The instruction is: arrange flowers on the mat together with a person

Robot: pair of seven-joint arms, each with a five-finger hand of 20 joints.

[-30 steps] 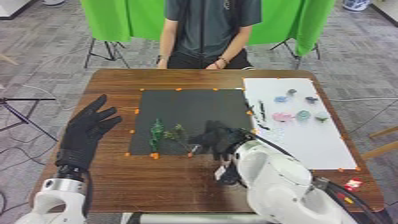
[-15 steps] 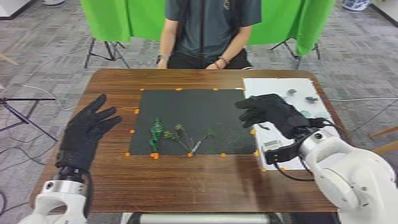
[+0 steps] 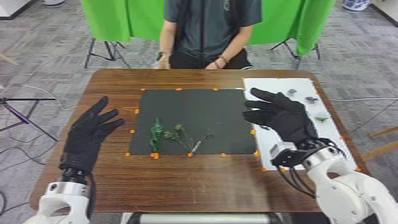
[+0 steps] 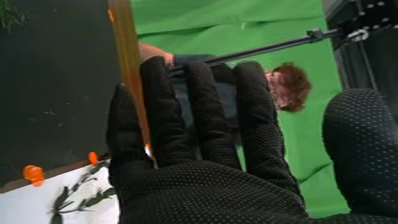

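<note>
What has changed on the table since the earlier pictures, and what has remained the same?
The right hand moved to the right and forward, from over the near part of the dark mat to over the white sheet. The right-hand sprig, partly covered before, is now uncovered. The left hand and the upright-looking green plant stayed about the same.

Both hands (image 3: 91,131) raised, fingers extended.

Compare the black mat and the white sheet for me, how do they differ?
The black mat is broader; the white sheet is narrower and longer. The mat lies near the middle of the table, the sheet toward its right side. Green stems rest on the mat, small flowers on the sheet. Both have orange marks at their edges.
</note>
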